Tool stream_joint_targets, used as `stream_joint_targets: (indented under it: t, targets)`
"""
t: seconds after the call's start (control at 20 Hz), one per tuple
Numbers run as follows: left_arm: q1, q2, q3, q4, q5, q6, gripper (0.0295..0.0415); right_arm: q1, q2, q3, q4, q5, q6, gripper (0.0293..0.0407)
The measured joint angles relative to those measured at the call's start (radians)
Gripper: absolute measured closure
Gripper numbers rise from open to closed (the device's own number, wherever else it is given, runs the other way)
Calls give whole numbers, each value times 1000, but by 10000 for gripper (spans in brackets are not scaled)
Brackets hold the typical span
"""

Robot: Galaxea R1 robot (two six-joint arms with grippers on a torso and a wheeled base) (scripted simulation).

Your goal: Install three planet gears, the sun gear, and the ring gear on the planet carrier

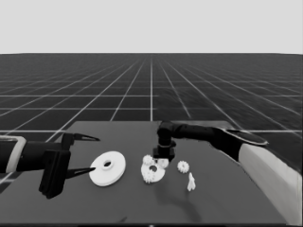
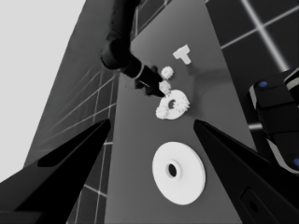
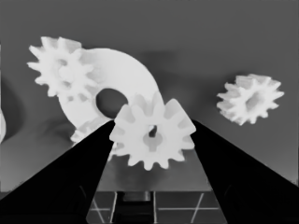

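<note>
Two small white toothed planet gears point(image 1: 148, 176) already seated on the smaller white round part with the centre hole point(image 1: 153, 171) at table centre, one near its 10 o'clock point(image 3: 63, 72), one near 7; a third point(image 3: 152, 135) pinched between the right gripper point(image 1: 163, 157)'s long black fingers, hanging at the disc's 1 o'clock rim. Fourth loose gear point(image 1: 183, 166) at 3 o'clock of that disc, thin white piece point(image 1: 191, 182) at 4, larger thick white round part point(image 1: 108, 168) at 9, under the parked left gripper point(image 1: 83, 155), spread wide. Likely trouble: teeth clashing with a seated neighbour, or a release off-post, tipping the gear off the rim.
</note>
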Motion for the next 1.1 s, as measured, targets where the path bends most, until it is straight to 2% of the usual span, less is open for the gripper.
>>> stream_joint_targets:
  t: [0.1, 0.35, 0.45, 0.5, 0.6, 0.85, 0.9, 0.95, 1.0, 1.1]
  targets:
    - [0, 0, 0, 0, 0, 0, 326, -48, 15, -51, -40, 23, -28, 388]
    - [0, 0, 0, 0, 0, 0, 326, -67, 24, -78, -57, 36, -44, 388]
    - [0, 0, 0, 0, 0, 0, 326, -68, 25, -80, -58, 37, -44, 328]
    - [0, 0, 0, 0, 0, 0, 326, -68, 25, -80, -58, 37, -44, 319]
    - [0, 0, 0, 0, 0, 0, 326, -68, 25, -80, -59, 38, -45, 316]
    - [0, 0, 0, 0, 0, 0, 326, -69, 25, -81, -59, 38, -45, 315]
    - [0, 0, 0, 0, 0, 0, 326, 31, -18, 54, 58, -35, 31, 315]
    - [0, 0, 0, 0, 0, 0, 326, 141, -28, 93, 145, -59, 55, 315]
    - [0, 0, 0, 0, 0, 0, 326, 206, -26, 92, 200, -68, 56, 315]
    - [0, 0, 0, 0, 0, 0, 326, 262, -21, 76, 251, -76, 46, 315]
